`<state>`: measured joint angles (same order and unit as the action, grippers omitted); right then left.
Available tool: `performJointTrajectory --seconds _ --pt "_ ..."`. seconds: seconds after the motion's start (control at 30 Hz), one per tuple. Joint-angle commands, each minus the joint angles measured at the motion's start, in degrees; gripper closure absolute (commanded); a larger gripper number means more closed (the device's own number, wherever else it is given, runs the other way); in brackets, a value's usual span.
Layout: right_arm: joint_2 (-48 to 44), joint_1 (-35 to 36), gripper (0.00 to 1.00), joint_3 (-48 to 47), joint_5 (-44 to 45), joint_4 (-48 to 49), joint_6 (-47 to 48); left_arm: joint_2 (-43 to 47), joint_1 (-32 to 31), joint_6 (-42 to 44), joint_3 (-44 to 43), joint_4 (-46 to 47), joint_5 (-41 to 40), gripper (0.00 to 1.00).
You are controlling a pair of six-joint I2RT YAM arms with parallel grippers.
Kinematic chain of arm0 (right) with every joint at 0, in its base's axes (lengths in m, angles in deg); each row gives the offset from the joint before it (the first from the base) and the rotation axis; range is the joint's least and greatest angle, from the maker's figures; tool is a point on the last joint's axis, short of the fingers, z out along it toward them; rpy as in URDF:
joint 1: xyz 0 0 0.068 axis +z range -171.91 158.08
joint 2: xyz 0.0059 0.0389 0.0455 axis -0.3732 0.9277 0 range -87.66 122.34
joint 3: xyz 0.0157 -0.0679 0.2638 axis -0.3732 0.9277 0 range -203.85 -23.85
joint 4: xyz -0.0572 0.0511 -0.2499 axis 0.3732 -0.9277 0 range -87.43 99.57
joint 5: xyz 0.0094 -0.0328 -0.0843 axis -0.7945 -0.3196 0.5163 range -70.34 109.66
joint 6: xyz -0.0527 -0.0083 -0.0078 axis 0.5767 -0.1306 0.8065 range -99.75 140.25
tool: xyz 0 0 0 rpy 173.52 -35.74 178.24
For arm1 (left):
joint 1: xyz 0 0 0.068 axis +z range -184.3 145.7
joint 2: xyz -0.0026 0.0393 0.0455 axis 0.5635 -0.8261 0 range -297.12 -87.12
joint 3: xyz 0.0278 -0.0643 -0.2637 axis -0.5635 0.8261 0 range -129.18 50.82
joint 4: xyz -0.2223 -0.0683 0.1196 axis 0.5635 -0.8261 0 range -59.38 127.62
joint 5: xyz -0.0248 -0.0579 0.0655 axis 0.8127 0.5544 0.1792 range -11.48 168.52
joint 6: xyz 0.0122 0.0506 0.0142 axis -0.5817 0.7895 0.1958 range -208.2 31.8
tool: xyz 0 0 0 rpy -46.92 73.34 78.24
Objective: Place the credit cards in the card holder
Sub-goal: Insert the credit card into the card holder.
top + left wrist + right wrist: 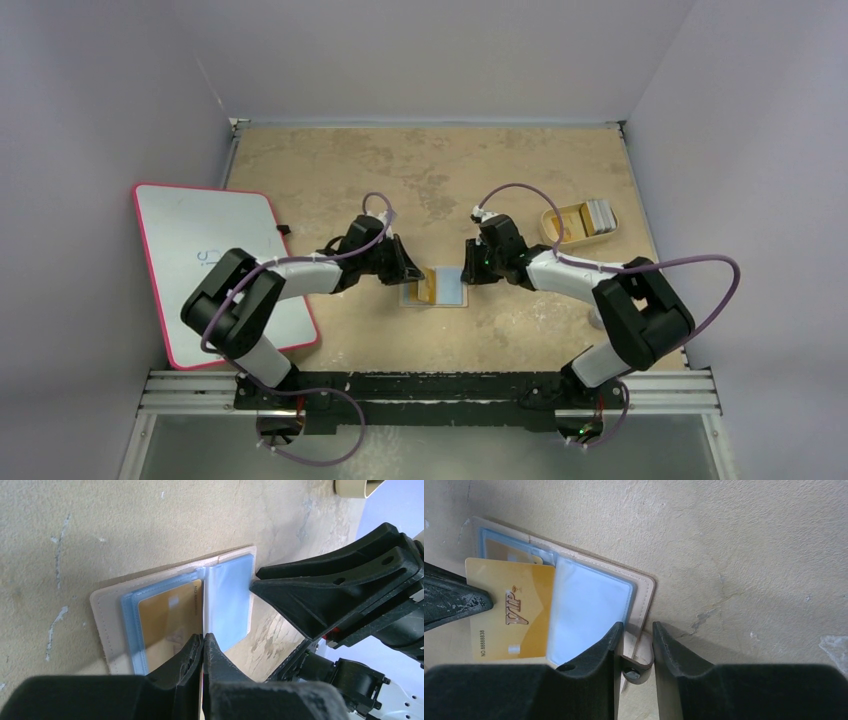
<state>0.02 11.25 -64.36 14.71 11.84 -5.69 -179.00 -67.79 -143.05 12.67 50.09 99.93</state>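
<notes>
The tan card holder (436, 288) lies open on the table between both grippers, light-blue pockets up (589, 605). My left gripper (205, 636) is shut on a gold VIP credit card (509, 612), which shows edge-on in its own view. The card's right edge is tucked under the blue pocket sheet at the fold. Another gold card (167, 617) sits inside the left pocket. My right gripper (636, 626) is closing on the holder's snap tab (639, 655) at the right edge. More gold (573, 220) and pale (600, 214) cards lie in a tray.
A shallow tan tray (556, 232) stands at the back right of the table. A pink-edged whiteboard (225, 270) lies at the left, partly under the left arm. The two grippers (410, 272) (468, 272) are close together over the holder.
</notes>
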Motion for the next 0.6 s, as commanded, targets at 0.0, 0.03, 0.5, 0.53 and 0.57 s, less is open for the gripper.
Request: performJointTrajectory --seconds 0.0,0.03,0.5,0.53,0.57 --pt "-1.0 0.3 0.72 0.5 1.7 0.5 -0.3 3.2 0.3 1.6 -2.6 -2.6 -0.8 1.00" --pt "-1.0 0.3 0.72 0.6 1.7 0.6 -0.3 3.9 0.3 1.7 -2.8 -3.2 -1.1 1.00" --pt "-0.8 0.3 0.74 0.3 2.4 0.1 -0.1 2.9 0.3 2.4 -3.9 -3.8 -1.2 1.00" --pt "-0.9 0.3 0.74 0.3 2.4 0.1 -0.1 2.5 0.3 2.4 -3.8 -3.4 -1.1 1.00" --pt "-0.9 0.3 0.74 0.4 2.4 0.2 -0.1 2.1 0.3 2.4 -3.6 -3.0 -1.1 1.00"
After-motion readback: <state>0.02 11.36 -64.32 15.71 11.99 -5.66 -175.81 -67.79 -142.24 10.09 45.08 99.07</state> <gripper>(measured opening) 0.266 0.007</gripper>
